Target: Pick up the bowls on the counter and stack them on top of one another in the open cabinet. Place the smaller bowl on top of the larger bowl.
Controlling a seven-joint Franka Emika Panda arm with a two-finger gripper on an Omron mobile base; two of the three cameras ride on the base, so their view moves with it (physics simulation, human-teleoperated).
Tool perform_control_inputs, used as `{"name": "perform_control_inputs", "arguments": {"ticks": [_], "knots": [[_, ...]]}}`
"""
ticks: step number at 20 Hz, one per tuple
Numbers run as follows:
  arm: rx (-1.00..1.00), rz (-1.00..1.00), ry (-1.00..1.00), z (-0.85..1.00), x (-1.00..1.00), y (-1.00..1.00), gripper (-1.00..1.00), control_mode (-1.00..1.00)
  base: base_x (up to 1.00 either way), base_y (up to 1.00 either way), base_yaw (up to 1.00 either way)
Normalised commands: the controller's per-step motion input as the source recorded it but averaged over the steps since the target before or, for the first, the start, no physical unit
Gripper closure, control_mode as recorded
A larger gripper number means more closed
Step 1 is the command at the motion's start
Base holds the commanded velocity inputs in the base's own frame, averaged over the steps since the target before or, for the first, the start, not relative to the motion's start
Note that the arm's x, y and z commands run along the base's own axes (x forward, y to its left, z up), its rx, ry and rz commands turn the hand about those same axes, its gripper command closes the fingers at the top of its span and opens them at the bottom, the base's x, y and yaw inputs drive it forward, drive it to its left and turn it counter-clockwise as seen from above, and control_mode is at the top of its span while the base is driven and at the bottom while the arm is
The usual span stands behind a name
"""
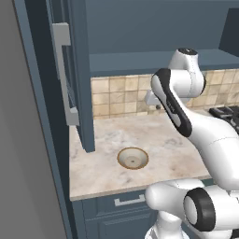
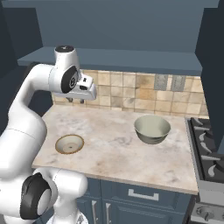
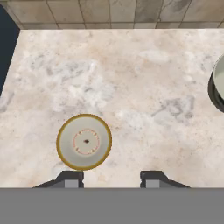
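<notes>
The smaller bowl [image 1: 133, 158] [image 2: 69, 144] [image 3: 84, 141] sits upright near the front left of the marbled counter [image 1: 107, 135] [image 2: 113, 148] [image 3: 131, 78]. To its right, further along the counter, stands the larger bowl [image 2: 152, 129] [image 3: 218, 87], cut off at the hand view's right edge. My gripper [image 1: 154, 105] [image 2: 75, 101] [image 3: 111, 179] hangs high over the counter, pointing down, open, with nothing between its fingers. It is well above both bowls and touches neither. The cabinet [image 1: 154, 60] [image 2: 109, 57] above has a bare flat shelf.
The cabinet's tall door [image 1: 79, 70] stands open at the left, its grey bar handle [image 1: 63, 70] facing out over the counter's left end. A stove [image 2: 210, 153] [image 1: 228, 112] borders the counter on the right. A tiled backsplash [image 2: 131, 94] runs behind.
</notes>
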Motion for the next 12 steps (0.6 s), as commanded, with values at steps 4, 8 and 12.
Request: {"name": "perform_control_inputs", "arguments": {"ticks": [4, 8, 12], "knots": [[0.00, 0.00, -0.06, -0.03, -0.28, -0.01, -1.00, -1.00, 0.00, 0.00, 0.00], [0.02, 0.00, -0.09, -0.09, -0.54, -0.03, -1.00, -1.00, 0.00, 0.00, 0.00], [0.02, 0.00, -0.08, -0.11, -0.57, -0.01, -1.00, -1.00, 0.00, 0.00, 0.00]]}}
